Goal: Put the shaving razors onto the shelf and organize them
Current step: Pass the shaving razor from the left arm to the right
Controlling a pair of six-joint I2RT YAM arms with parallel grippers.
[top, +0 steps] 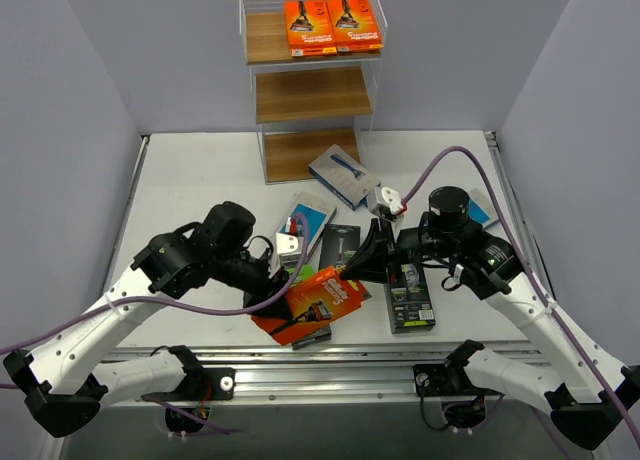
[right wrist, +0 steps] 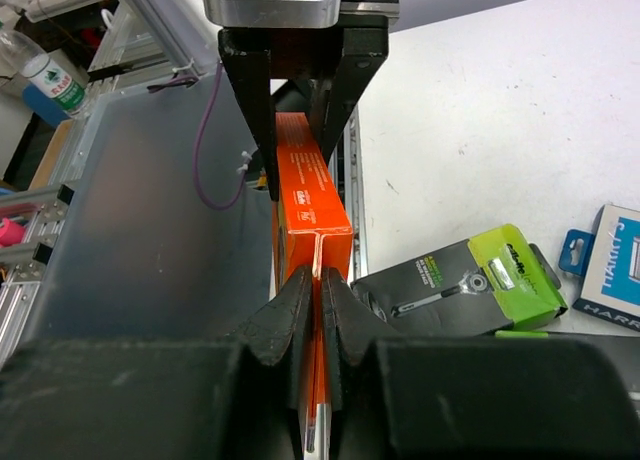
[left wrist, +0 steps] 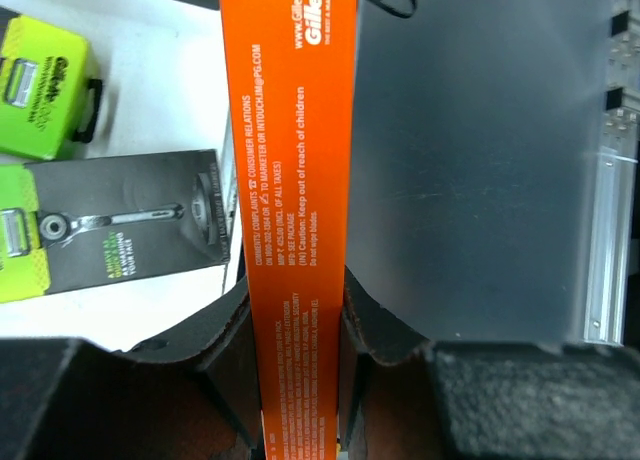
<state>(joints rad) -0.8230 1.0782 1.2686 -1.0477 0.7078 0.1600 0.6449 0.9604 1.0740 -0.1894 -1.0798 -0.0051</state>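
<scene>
Tilting orange razor pack (top: 325,298), white print.

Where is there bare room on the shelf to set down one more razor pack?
The top tier of the shelf is bare only in a narrow strip at its left end, beside the two orange packs that fill the rest. The middle board and the bottom board are both bare. The table in front is crowded: a blue-and-white pack lies close to the bottom board.
</scene>
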